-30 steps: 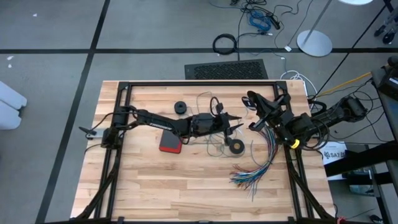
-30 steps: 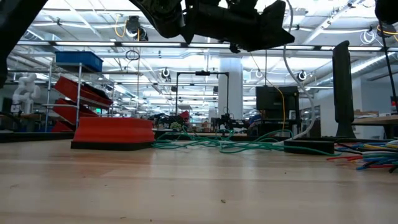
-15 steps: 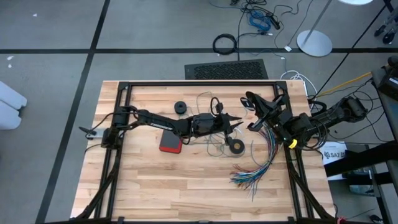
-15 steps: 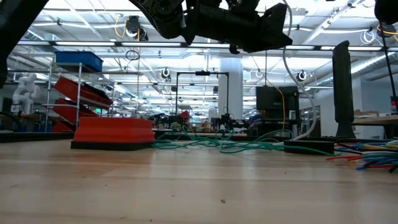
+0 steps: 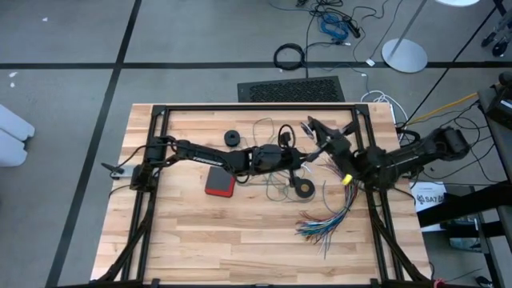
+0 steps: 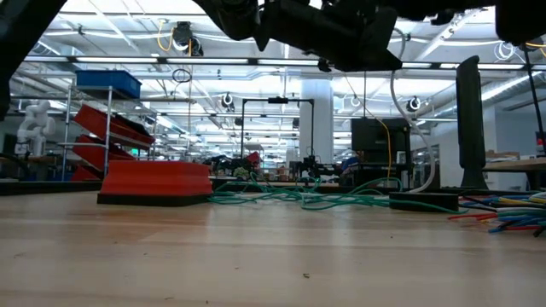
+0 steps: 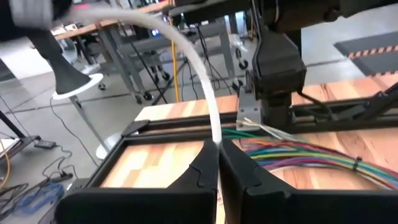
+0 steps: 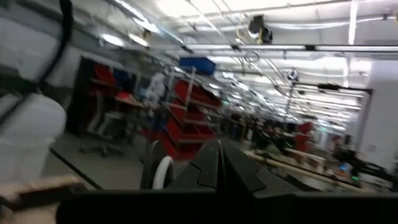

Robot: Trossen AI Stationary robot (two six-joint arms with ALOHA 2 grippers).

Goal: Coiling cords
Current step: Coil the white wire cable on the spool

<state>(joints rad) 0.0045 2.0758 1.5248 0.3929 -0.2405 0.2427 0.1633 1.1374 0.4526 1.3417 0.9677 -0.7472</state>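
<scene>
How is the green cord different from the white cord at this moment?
The green cord lies flat on the table in loose tangled loops, while the white cord is lifted off it in a curve. No gripper touches the green cord; the left gripper is shut on the white cord. In the low view the green cord looks thinner than the white cord. Both are long, flexible and not coiled.

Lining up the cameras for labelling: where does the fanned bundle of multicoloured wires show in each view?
High view: multicoloured wires fan across the table's right half, below the right arm.
Low view: their ends lie at the far right edge.
Left wrist view: they lie on the table, beyond the fingers.
Right wrist view: not in it.
Shared landmark: red block, in the high and low views only.
</scene>
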